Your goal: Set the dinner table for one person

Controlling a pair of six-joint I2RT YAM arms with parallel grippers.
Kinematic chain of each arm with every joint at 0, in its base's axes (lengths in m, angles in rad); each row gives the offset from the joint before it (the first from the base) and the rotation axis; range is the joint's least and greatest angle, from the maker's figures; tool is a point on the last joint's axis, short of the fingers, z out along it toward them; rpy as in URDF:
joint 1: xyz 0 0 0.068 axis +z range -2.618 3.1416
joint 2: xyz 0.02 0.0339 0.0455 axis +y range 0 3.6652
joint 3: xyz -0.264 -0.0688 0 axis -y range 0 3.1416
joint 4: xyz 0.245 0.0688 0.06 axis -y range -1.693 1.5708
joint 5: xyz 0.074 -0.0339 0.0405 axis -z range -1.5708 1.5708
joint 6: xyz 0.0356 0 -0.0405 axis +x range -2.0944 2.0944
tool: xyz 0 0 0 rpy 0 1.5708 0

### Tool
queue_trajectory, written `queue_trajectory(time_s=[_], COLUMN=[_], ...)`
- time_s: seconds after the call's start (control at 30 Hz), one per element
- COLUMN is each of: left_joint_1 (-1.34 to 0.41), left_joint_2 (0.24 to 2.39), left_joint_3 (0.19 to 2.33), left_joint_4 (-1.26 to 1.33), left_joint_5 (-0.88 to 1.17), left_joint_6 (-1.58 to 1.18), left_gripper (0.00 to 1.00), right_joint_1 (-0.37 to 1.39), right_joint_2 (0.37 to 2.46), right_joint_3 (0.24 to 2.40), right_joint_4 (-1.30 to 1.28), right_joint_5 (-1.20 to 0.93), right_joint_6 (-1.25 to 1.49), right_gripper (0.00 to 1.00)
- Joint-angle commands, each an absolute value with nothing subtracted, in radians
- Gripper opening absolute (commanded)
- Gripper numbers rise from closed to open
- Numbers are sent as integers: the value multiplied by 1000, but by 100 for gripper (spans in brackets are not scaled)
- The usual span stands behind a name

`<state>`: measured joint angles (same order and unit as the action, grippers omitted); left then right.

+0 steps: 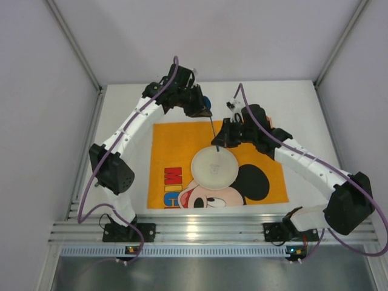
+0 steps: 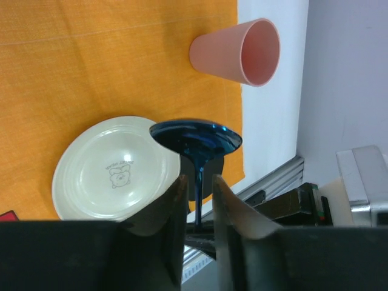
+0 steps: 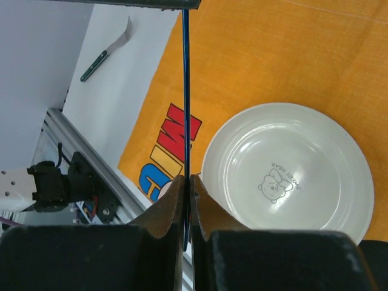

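Observation:
A blue spoon [image 1: 212, 128] hangs in the air between my two grippers, above the orange Mickey Mouse mat [image 1: 173, 145] on the white dinner table [image 1: 291, 103]. My right gripper [image 3: 187, 179] is shut on the thin handle [image 3: 185, 91]; it also shows in the top view [image 1: 224, 139]. My left gripper [image 2: 199, 180] is open, one finger either side of the spoon's neck without touching it, just behind the bowl [image 2: 197, 138]. A cream plate [image 1: 214, 168] with a bear print lies on the mat below, also in both wrist views [image 2: 112, 170] [image 3: 285, 176].
A pink cup [image 2: 236, 51] sits at the mat's edge in the left wrist view. A fork [image 3: 106, 51] with a dark handle lies on the white table beside the mat. The ridged silver rail [image 1: 194, 233] runs along the near edge. Grey walls enclose the table.

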<state>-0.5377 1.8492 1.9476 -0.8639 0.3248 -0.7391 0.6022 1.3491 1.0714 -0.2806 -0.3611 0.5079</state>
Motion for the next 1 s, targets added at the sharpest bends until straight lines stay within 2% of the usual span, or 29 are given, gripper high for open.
queue_trajectory(time_s=[0.0,0.1,0.13,0.17,0.37,0.6,0.97], left_joint_1=[-541,-540,-540,-540,-485,-220,-74], left_joint_2=[1812,1812,1812,1810,1697,1579,1565], left_joint_3=[1956,1945,1939,1933,1703,1405,1361], left_joint_4=[-822,-847,-879,-906,-951,-927,-948], left_joint_5=[341,324,313,296,143,129,8], left_joint_6=[-756,-730,-698,-680,-557,-471,-361], left_gripper=[33,55,80,83,87,84,83], right_joint_1=[623,620,618,611,526,440,347], right_joint_2=[1298,1258,1227,1210,1054,939,971], right_joint_3=[1078,1066,1057,1031,861,704,529], right_joint_4=[-270,-322,-334,-359,-457,-517,-451], right_joint_5=[-331,-295,-270,-259,-236,-206,-233], right_joint_6=[485,480,482,489,525,526,584], right_gripper=[0,0,0,0,0,0,0])
